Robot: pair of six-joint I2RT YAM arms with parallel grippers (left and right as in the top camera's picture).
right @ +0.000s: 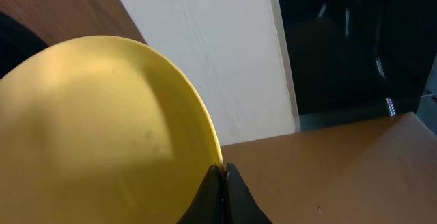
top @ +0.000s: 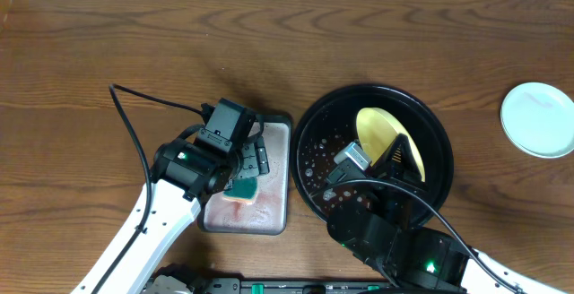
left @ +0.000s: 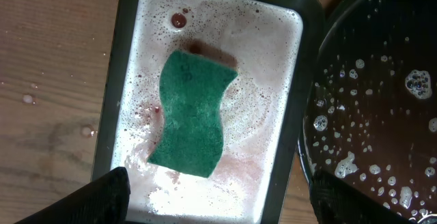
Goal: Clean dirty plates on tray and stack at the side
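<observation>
Brown wood-grain surface (top: pixel 90 61) fills the left of the overhead view. Over it the left gripper (top: pixel 249 161) hangs with its jaws spread wide, holding nothing, directly above a wavy teal sponge (left: pixel 194 115). The sponge lies flat in pinkish, foamy water in a small rectangular grey tray (left: pixel 109 101).

Just to the right stands the large round black tray (top: pixel 318 142), dotted with suds. Above it a pale yellow plate (top: pixel 381 131) is held tilted on edge. The right gripper (right: pixel 222 173) has its jaws pressed together on the plate's rim, pinching it at one thin spot. On the face shown by the right wrist camera I make out no red smear. Far right, well apart from the tray, a mint-white plate (top: pixel 538 119) rests on the bare surface. A third plate is not visible.

The step in hand looks like fetching the sponge to wipe the held plate. To do it well, the left gripper should drop straight down and close across the sponge's narrow waist. It should lift slowly, so drips fall into the grey tray. Wiping pressure should be light and aimed toward the pinched edge, since a hard push elsewhere could swing the plate out of that small hold
</observation>
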